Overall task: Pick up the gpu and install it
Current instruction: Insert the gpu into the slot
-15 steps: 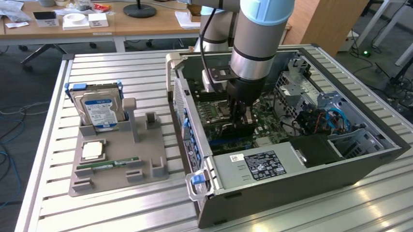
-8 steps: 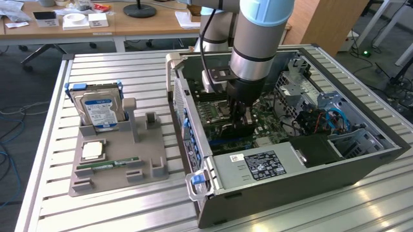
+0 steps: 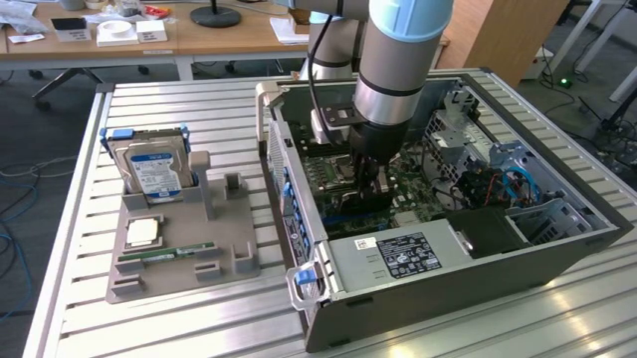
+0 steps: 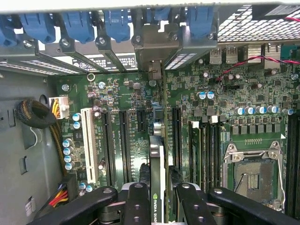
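The gpu (image 4: 157,159) is a thin dark card seen edge-on, standing upright between my fingers (image 4: 137,199) over the green motherboard (image 4: 126,98). Its silver end bracket (image 4: 154,44) lies against the case's rear slot wall, in line with the long black expansion slots. My gripper (image 4: 161,199) is opening at the card's top edge. In the exterior view the gripper (image 3: 366,185) reaches straight down into the open computer case (image 3: 438,276), and the dark card (image 3: 347,201) hangs just below the fingers, close to the board.
A grey holder tray (image 3: 184,261) at the exterior view's left carries a hard drive (image 3: 154,171), a processor chip (image 3: 142,233) and a green memory stick (image 3: 164,256). Inside the case are blue slot clips (image 4: 75,23), an empty processor socket (image 4: 253,173), cable bundles (image 4: 35,115) and the power supply (image 3: 398,253).
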{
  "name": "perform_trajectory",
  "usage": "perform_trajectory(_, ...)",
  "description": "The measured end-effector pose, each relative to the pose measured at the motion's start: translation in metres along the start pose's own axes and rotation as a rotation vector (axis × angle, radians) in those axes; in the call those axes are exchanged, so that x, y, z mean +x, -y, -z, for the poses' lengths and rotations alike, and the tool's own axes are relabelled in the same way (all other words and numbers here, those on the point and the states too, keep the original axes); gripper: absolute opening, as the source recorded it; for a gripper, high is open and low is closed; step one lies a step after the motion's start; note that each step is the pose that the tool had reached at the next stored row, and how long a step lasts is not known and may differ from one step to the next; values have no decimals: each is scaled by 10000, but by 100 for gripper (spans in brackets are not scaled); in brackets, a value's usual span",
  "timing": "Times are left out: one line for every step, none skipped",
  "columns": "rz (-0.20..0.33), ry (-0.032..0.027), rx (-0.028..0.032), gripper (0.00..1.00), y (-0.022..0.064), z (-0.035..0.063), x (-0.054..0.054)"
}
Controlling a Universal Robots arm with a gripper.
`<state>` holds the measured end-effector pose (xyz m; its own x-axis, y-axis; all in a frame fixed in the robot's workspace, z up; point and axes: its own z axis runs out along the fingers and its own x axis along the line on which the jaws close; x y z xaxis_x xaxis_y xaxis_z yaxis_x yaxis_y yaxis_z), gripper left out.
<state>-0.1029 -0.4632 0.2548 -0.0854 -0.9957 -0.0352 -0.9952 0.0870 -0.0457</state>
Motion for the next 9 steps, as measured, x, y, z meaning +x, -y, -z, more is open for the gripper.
perform_trajectory(0,-2,0,26,-2,-2,1)
perform_trajectory(-1,-2,0,26,-5,-5,1)
perform_trajectory(0,-3,-1,26,-6,-5,1)
perform_trajectory(0,-3,-1,26,-6,-5,1)
perform_trajectory(1,-2,-1,26,-6,-6,1)
perform_trajectory(1,-1,-1,26,-6,-6,1)
perform_trajectory(0,-1,0,26,-8,-8,1)
perform_trajectory(0,-1,2,26,-12,-10,1)
perform_trajectory(2,-1,2,26,-13,-10,2)
